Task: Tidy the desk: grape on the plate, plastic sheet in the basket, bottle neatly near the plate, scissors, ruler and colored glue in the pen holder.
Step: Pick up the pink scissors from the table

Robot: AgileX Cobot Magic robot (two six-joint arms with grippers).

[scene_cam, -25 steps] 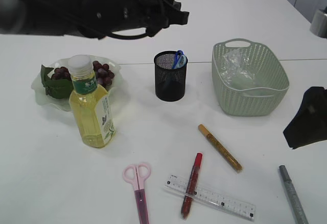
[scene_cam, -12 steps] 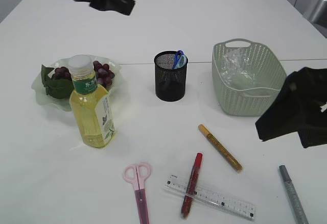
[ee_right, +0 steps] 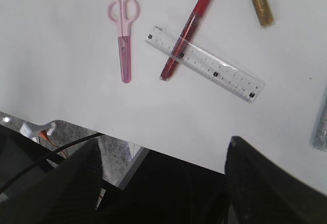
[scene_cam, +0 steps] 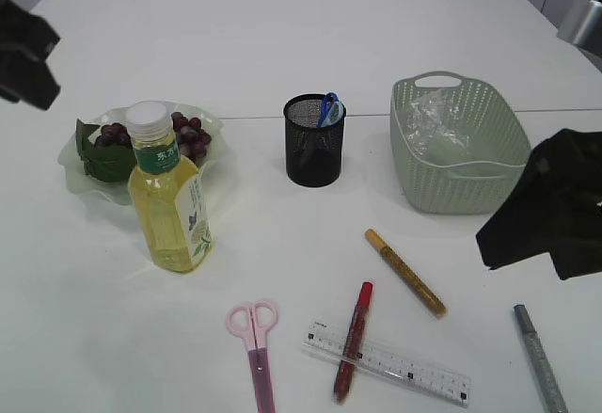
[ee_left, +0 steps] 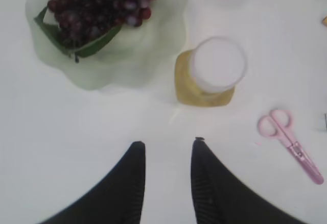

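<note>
On the white tabletop (scene_cam: 282, 37), dark grapes (scene_cam: 188, 131) lie on the pale green glass plate (scene_cam: 71, 164), with the yellow-liquid plastic bottle (scene_cam: 167, 201) upright just in front. The crumpled clear plastic sheet (scene_cam: 435, 121) sits in the green woven basket (scene_cam: 461, 182). Pink-handled scissors (ee_right: 123, 35), the clear ruler (ee_right: 204, 61) and a red glue pen (ee_right: 186, 32) crossing it lie outside the black mesh pen holder (scene_cam: 314, 140). The left end effector (ee_left: 166, 155) hangs empty, fingers slightly apart; the right end effector (ee_right: 163, 157) is spread wide, empty.

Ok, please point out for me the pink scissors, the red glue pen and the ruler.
pink scissors (ee_right: 124, 35), right wrist view, near the pivot.
red glue pen (ee_right: 196, 14), right wrist view, upper barrel.
ruler (ee_right: 225, 74), right wrist view, bare right half.
</note>
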